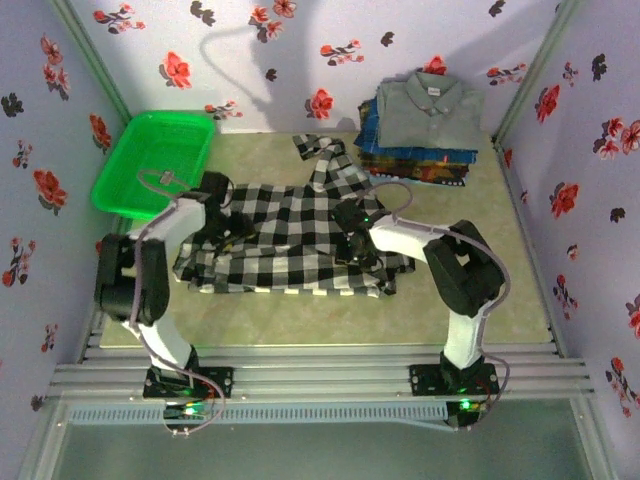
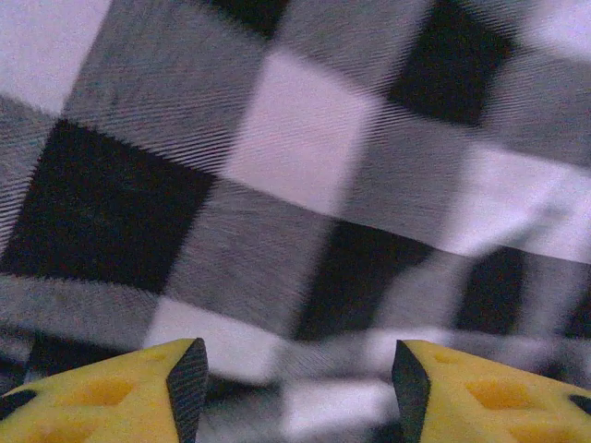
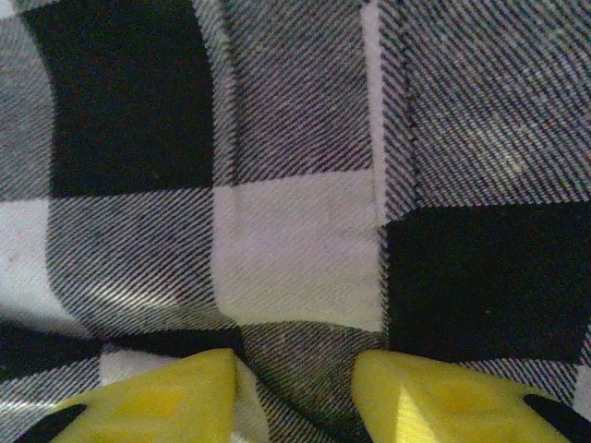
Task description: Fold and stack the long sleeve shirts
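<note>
Left claw (image 2: 297,380) apart, right claw (image 3: 295,374) clamps checked shirt (image 1: 290,240) on beige table (image 1: 300,325) amid floral walls (image 1: 230,40).

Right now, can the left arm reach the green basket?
Probably yes. The green basket sits close beside the left gripper, open above the checked shirt, with nothing between them.

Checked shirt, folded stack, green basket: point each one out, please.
checked shirt (image 1: 290,245), top external view, on its spread body.
folded stack (image 1: 425,105), top external view, on its topmost layer.
green basket (image 1: 115,165), top external view, on its left wall.
</note>
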`<action>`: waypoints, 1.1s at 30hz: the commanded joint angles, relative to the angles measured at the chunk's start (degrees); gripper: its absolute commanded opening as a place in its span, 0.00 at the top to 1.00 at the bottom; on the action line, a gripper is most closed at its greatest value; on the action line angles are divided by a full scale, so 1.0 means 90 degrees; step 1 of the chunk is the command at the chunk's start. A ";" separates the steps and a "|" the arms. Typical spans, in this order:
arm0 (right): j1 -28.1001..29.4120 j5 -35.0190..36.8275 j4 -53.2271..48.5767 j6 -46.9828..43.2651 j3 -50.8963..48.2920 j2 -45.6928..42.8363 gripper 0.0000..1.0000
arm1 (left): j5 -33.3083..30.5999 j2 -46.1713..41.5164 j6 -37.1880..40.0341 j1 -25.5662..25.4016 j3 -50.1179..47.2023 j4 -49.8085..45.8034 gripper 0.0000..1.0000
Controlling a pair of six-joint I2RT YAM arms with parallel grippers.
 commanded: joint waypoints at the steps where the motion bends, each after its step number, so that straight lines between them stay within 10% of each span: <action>1: 0.0019 0.0229 -0.0178 0.0167 -0.0540 0.0296 0.57 | -0.0068 0.0217 -0.0336 0.0165 -0.0477 0.0367 0.43; 14: 0.0920 -0.0338 -0.1193 0.1459 -0.2613 -0.1866 0.54 | -0.0480 -0.1813 -0.0773 0.0336 -0.2537 -0.0242 0.27; 22: 0.0054 0.0625 -0.1995 0.0270 -0.1014 -0.3614 0.23 | -0.0270 -0.2684 -0.0894 0.0173 -0.0530 -0.1046 0.12; 27: -0.2022 -0.0460 -0.1382 -0.1777 0.0572 -0.2262 0.18 | -0.0263 -0.1170 0.0644 0.0275 0.1506 -0.1187 0.08; 33: -0.2619 -0.1070 -0.1060 -0.3316 0.2636 0.0153 0.28 | -0.0648 0.0973 0.2225 0.0390 0.3521 -0.2182 0.13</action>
